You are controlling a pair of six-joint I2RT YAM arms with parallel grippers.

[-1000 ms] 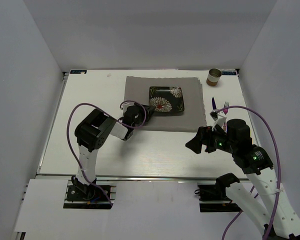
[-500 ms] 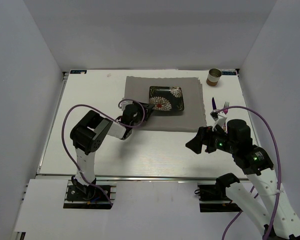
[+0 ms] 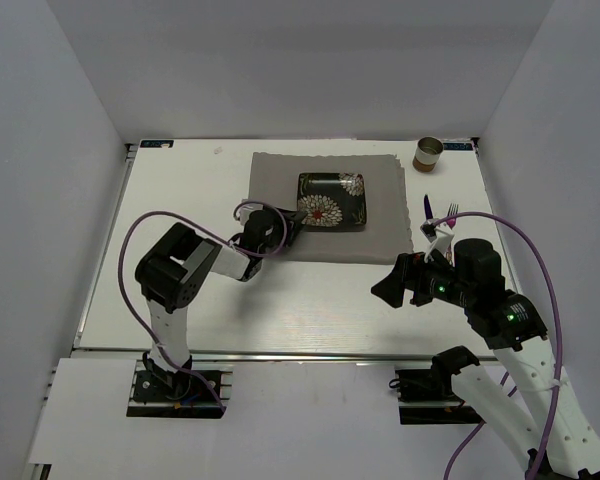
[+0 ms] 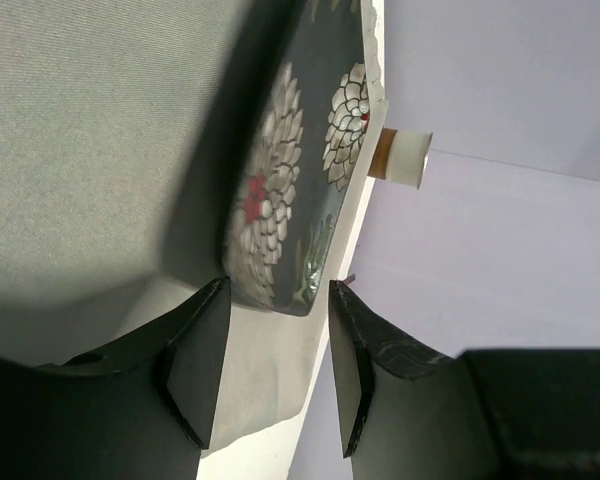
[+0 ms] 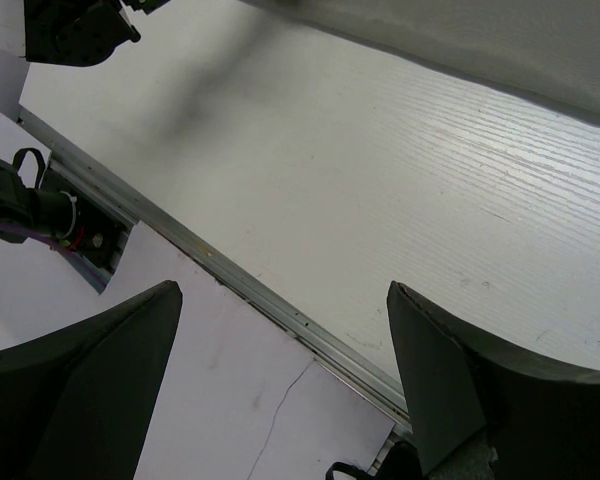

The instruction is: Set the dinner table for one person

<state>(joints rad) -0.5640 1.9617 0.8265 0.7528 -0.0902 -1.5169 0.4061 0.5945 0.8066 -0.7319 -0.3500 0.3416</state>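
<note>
The dinner table (image 3: 310,300) is a white top with a metal rail along its near edge. A grey placemat (image 3: 280,180) lies at its far middle, and a black plate with white flowers (image 3: 332,199) sits on the mat. My left gripper (image 3: 292,221) is low at the plate's near-left corner. In the left wrist view it (image 4: 277,300) is open, and the plate's corner (image 4: 280,200) reaches just between the fingertips. My right gripper (image 3: 388,290) hovers open and empty over the table's near right; in its wrist view (image 5: 280,310) it is over the rail.
A brown and white cup (image 3: 428,153) stands at the far right corner and also shows in the left wrist view (image 4: 395,158). A purple knife (image 3: 428,212) and a fork (image 3: 450,213) lie right of the mat. White walls enclose the table on three sides.
My left arm's elbow has swung left and its gripper has edged back from the plate's corner. The right arm has not moved.
</note>
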